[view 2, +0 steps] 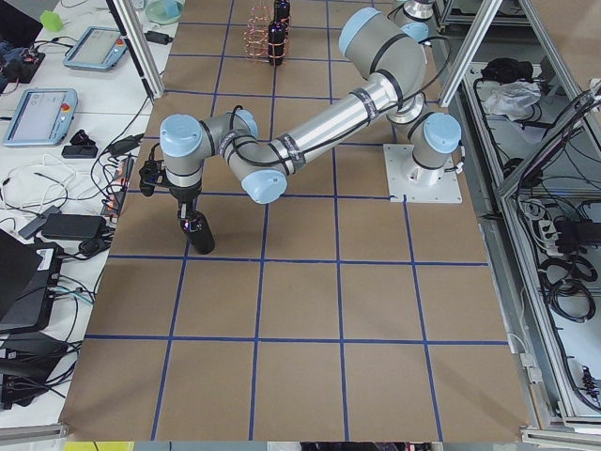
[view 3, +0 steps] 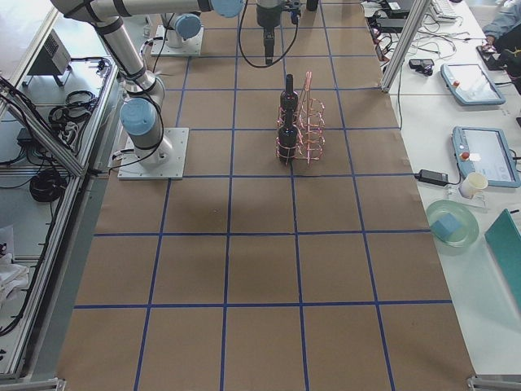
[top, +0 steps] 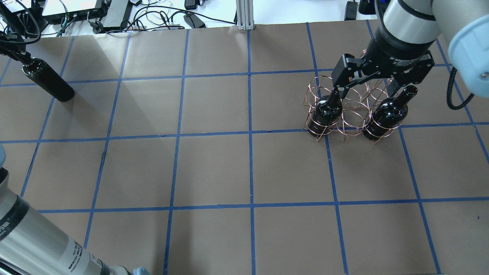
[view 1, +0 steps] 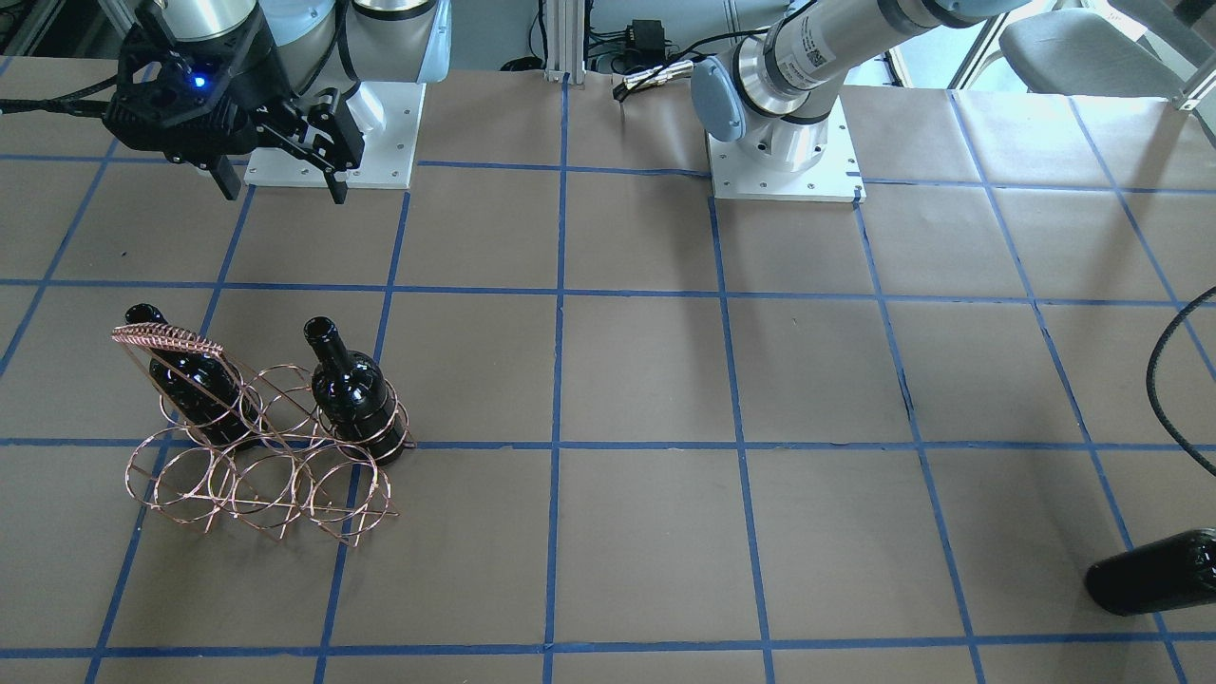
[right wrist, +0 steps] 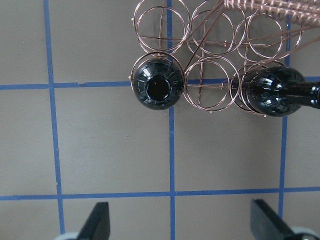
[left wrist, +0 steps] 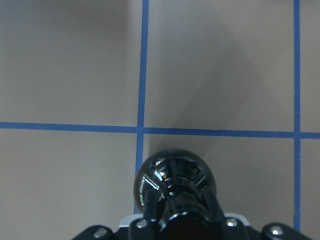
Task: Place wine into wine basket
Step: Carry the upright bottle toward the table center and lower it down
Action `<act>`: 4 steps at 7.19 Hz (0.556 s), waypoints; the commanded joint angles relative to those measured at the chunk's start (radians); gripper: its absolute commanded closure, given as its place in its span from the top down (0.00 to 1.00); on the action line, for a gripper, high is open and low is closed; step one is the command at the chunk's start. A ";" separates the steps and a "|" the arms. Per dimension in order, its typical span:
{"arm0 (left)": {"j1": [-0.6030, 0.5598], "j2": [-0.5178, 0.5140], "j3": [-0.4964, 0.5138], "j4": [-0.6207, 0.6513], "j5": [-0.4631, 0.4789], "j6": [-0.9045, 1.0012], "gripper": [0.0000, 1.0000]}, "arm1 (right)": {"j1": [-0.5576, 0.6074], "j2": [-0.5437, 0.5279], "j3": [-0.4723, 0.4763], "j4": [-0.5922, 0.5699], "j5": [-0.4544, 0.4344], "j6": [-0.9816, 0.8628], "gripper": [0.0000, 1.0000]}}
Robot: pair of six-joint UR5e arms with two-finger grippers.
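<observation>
A black wine bottle (top: 47, 82) stands upright at the table's far left end. My left gripper (left wrist: 180, 212) is shut on its neck, and the left wrist view looks down on its shoulder. The same bottle (view 1: 1154, 570) shows at the lower right of the front view. The copper wine basket (top: 353, 110) stands on the right side. Two bottles stand in its end rings on the row nearest the robot, one (top: 326, 110) and another (top: 386, 114). My right gripper (top: 365, 91) hangs open above the basket, holding nothing. Its fingers (right wrist: 100, 220) frame bare table.
Brown paper with a blue tape grid (top: 250, 133) covers the table. Both arm bases (view 1: 784, 152) are bolted at the robot's edge. A black cable (view 1: 1164, 380) loops in at the front view's right. Cables and devices (top: 114, 15) lie beyond the far edge.
</observation>
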 commanded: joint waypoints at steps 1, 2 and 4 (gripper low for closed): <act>-0.005 0.022 -0.001 -0.012 0.004 0.022 0.00 | 0.000 0.000 0.001 0.000 0.000 0.000 1.00; -0.035 0.055 -0.011 -0.038 0.005 -0.018 0.00 | 0.000 0.000 -0.001 0.000 0.000 -0.002 1.00; -0.188 0.156 -0.092 -0.040 0.052 -0.215 0.00 | 0.000 0.001 -0.001 -0.002 -0.002 -0.002 1.00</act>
